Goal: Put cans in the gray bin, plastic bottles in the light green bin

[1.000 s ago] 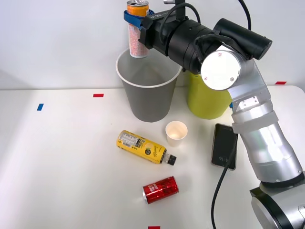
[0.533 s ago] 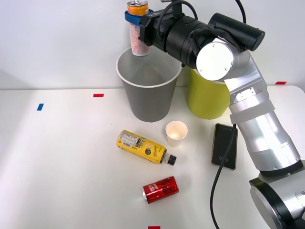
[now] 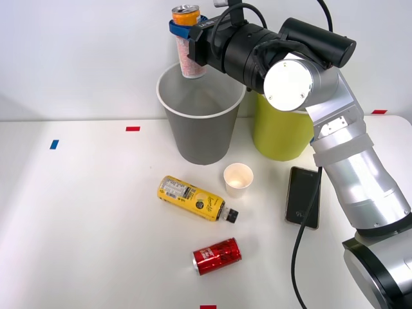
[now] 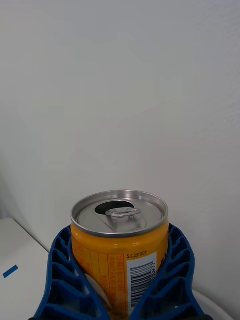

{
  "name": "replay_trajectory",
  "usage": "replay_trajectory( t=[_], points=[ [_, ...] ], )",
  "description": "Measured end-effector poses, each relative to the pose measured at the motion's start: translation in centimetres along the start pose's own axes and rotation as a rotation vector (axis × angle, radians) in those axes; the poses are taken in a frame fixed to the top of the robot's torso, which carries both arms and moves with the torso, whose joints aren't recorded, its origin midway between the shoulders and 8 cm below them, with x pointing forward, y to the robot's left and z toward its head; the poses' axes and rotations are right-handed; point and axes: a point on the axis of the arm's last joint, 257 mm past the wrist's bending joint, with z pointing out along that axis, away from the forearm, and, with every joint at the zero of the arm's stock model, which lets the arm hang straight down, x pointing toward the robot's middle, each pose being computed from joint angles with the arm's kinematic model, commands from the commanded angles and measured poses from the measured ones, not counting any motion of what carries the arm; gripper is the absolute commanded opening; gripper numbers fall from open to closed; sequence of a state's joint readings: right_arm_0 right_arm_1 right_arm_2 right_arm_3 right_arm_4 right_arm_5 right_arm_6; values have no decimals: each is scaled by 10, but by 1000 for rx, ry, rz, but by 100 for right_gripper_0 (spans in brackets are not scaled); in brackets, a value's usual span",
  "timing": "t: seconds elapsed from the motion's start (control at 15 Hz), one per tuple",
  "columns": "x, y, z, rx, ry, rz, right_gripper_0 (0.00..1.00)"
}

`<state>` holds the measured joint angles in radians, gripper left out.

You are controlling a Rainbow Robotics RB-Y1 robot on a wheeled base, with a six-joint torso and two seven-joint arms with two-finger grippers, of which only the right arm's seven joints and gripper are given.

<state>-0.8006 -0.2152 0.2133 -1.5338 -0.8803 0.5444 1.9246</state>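
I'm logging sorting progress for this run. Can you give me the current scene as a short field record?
held item: slim orange can, upright in the right tool
held item position: above gray bin
light green bin: beside gray bin
on table: yellow bottle, red can, both lying down
other: white paper cup, phone

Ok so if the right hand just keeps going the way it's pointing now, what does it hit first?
Probably nothing nearby. The right hand, shut on the slim can, points sideways toward the robot's left above the gray bin. That line looks free in the front view; depth to the wall behind is unclear.
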Motion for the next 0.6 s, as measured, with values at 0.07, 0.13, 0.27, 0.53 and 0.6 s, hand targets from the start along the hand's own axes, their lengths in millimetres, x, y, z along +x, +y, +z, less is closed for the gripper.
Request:
replay_trajectory(
  t=[0.07, 0.13, 0.27, 0.53, 0.6],
  points=[
    [0, 1, 0, -1, 1, 1, 41],
    [1, 1, 0, -2, 1, 6, 95],
    [1, 3, 1, -5, 1, 15, 100],
    [-3, 5, 2, -4, -17, 21, 100],
    [-4, 5, 2, -1, -23, 16, 100]
  ],
)
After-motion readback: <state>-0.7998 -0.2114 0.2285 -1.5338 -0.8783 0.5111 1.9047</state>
